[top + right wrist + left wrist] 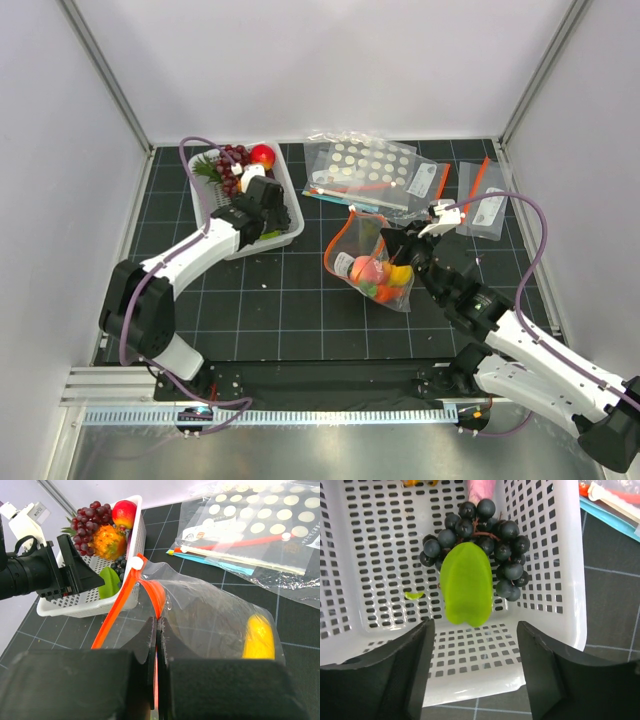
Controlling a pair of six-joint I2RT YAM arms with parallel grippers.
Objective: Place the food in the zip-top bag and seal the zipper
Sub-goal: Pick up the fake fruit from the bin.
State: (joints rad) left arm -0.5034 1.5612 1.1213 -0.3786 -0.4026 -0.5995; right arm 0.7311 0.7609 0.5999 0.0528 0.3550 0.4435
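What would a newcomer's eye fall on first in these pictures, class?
The clear crinkly zip-top bag with colourful toy food inside lies mid-scene, its orange-red zipper strip pinched by the shut right gripper. At rear left, the open left gripper hovers over a white slotted plastic basket holding a glossy green piece and dark grapes.

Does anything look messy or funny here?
A little. The zip-top bag isn't lying flat: the right pincer pinches its edge, so the zipper bends into a loop and the mouth gapes open. A tiny green scrap also lies loose on the floor of the basket.
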